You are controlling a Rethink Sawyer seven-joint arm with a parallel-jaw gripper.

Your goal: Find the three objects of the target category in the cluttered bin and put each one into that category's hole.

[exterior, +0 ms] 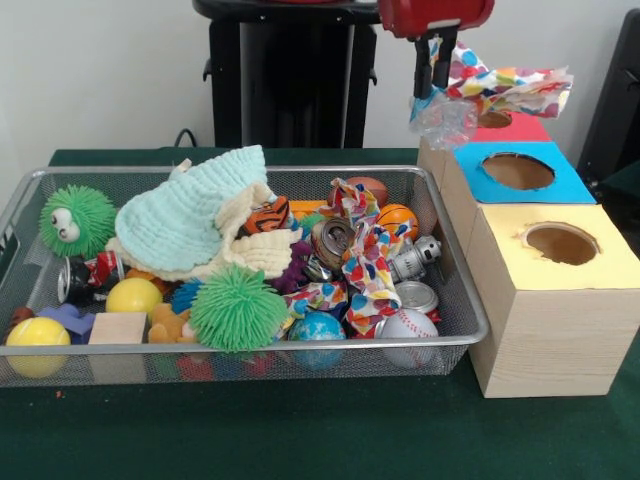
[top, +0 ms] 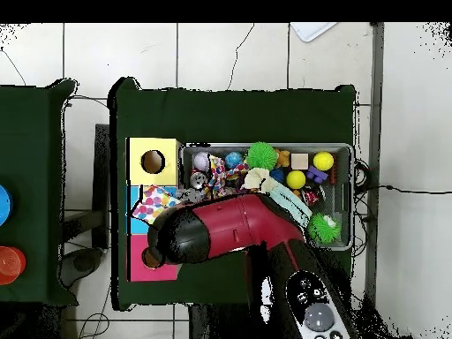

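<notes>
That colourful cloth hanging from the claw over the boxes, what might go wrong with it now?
The gripper pinches only one end of the patterned cloth, which spreads wide over the blue box, so it may drape over the edge instead of dropping through the hole. A loose corner might also land on a neighbouring box. The thin pinch could let the cloth slip early.

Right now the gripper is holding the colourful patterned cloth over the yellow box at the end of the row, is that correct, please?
Not quite. The gripper does hold the colourful patterned cloth, but the cloth hangs over the blue box in the middle. The yellow box is uncovered, its hole clear. The overhead view shows this.
</notes>
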